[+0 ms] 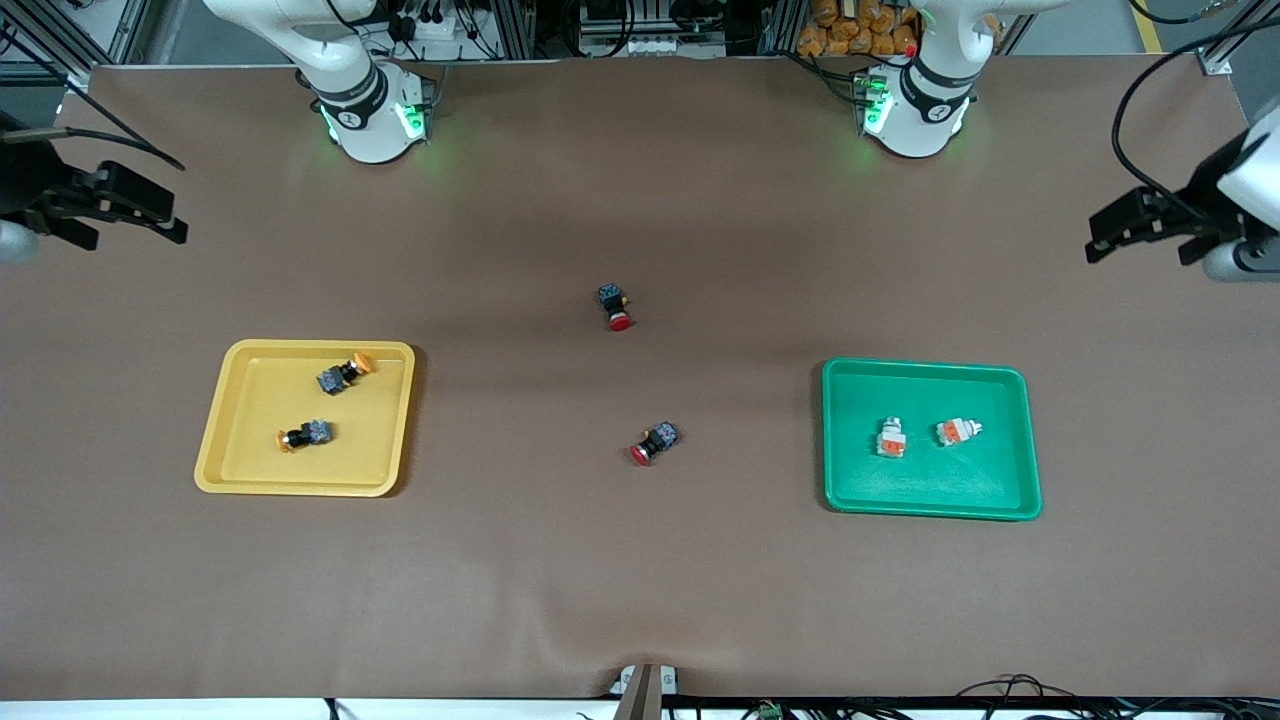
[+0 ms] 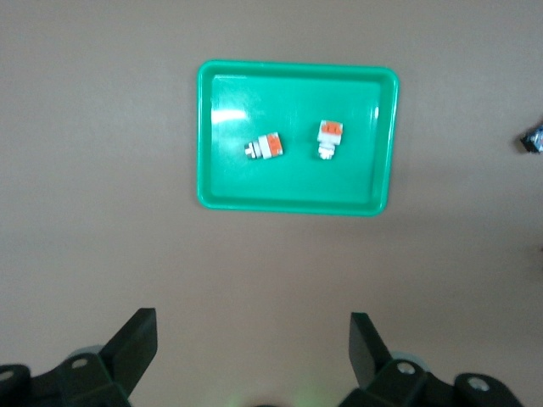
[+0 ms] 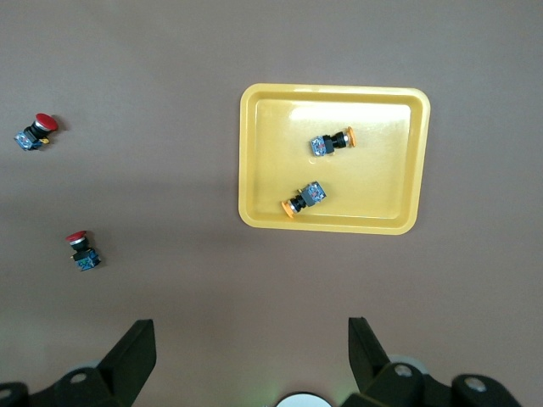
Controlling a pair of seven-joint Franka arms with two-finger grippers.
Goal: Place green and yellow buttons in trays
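Note:
The yellow tray (image 1: 240, 470) toward the right arm's end holds two black-bodied buttons with orange-yellow caps (image 1: 345, 374) (image 1: 305, 435); they also show in the right wrist view (image 3: 331, 142) (image 3: 304, 199). The green tray (image 1: 1000, 500) toward the left arm's end holds two whitish-grey buttons with orange sections (image 1: 891, 439) (image 1: 958, 431), seen too in the left wrist view (image 2: 264, 149) (image 2: 329, 137). My left gripper (image 1: 1140, 235) is open and empty, raised at the table's left-arm end. My right gripper (image 1: 125, 215) is open and empty, raised at the right-arm end.
Two black-bodied switches with red caps lie on the brown table between the trays, one (image 1: 615, 306) farther from the front camera, one (image 1: 655, 443) nearer. Both show in the right wrist view (image 3: 36, 131) (image 3: 82, 251).

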